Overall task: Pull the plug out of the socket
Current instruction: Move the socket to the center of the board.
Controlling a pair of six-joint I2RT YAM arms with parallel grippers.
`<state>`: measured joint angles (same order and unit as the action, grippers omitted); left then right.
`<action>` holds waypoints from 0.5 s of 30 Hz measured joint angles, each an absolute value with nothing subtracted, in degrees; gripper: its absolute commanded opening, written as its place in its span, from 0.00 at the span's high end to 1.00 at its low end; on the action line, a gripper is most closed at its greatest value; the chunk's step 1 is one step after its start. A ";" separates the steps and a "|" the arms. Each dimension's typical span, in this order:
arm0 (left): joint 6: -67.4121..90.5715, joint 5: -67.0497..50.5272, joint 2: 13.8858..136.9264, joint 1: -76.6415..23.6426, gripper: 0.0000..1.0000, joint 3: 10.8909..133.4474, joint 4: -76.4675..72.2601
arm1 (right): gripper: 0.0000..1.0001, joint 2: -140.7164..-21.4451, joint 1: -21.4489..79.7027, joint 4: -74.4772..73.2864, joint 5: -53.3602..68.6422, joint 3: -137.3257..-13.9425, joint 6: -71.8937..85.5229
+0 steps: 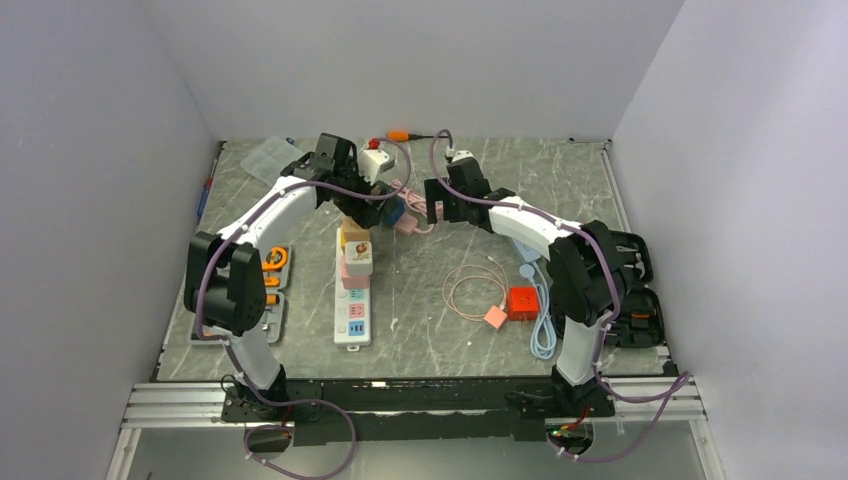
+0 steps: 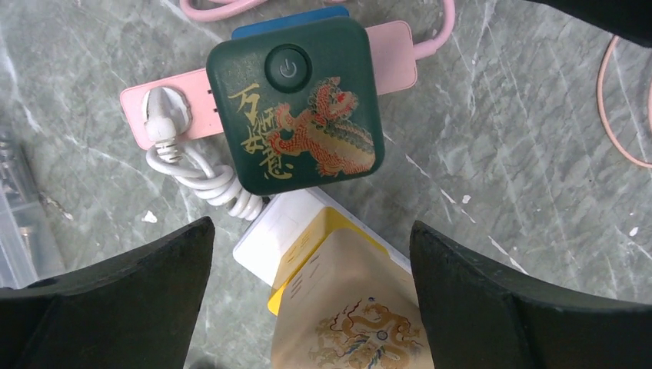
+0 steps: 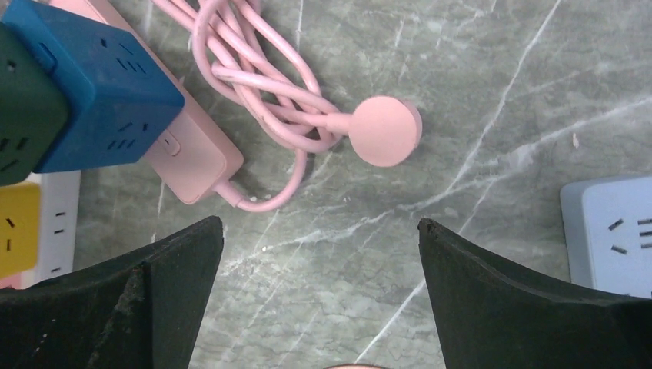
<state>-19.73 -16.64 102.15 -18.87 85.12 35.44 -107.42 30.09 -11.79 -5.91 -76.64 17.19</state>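
The socket, a long white power strip (image 1: 352, 318) with pastel panels, lies left of centre. A beige cube plug (image 1: 354, 238) with a dragon print sits on a yellow cube plug on the strip, and a white-and-pink cube plug (image 1: 358, 258) sits just nearer. In the left wrist view the strip's far end (image 2: 269, 231) and the beige plug (image 2: 354, 307) lie between my open fingers. My left gripper (image 1: 372, 210) is open above the strip's far end and holds nothing. My right gripper (image 1: 432, 205) is open and empty over bare table.
A pink power strip (image 2: 165, 108) carries a dark green dragon cube (image 2: 296, 108) and a blue cube (image 3: 100, 84); its pink cord and round plug (image 3: 384, 131) lie beside it. A light blue strip (image 3: 611, 238), a red cube (image 1: 522, 302), a coiled cable (image 1: 475, 290), trays and cases line the sides.
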 measured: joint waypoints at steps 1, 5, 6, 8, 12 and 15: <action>-20.10 -16.36 101.38 -19.05 0.04 83.94 34.33 | 0.02 -107.13 30.02 -11.66 -5.89 -76.12 17.39; -21.37 -14.68 98.43 -19.22 0.05 80.20 31.55 | 0.02 -105.25 29.93 -11.18 -5.63 -73.34 18.11; -21.63 -14.31 97.84 -19.22 0.05 79.35 30.96 | 0.02 -104.97 29.93 -11.07 -5.61 -73.10 18.22; -21.96 -13.61 96.66 -19.22 0.05 77.82 30.09 | 0.02 -104.73 29.93 -10.61 -5.61 -72.99 18.24; -23.11 -12.38 93.91 -19.22 0.05 74.81 29.10 | 0.04 -104.68 29.98 -10.17 -5.58 -73.28 18.22; -23.94 -11.53 92.20 -19.16 0.04 72.99 29.28 | 0.07 -105.38 29.95 -10.41 -5.50 -75.55 18.26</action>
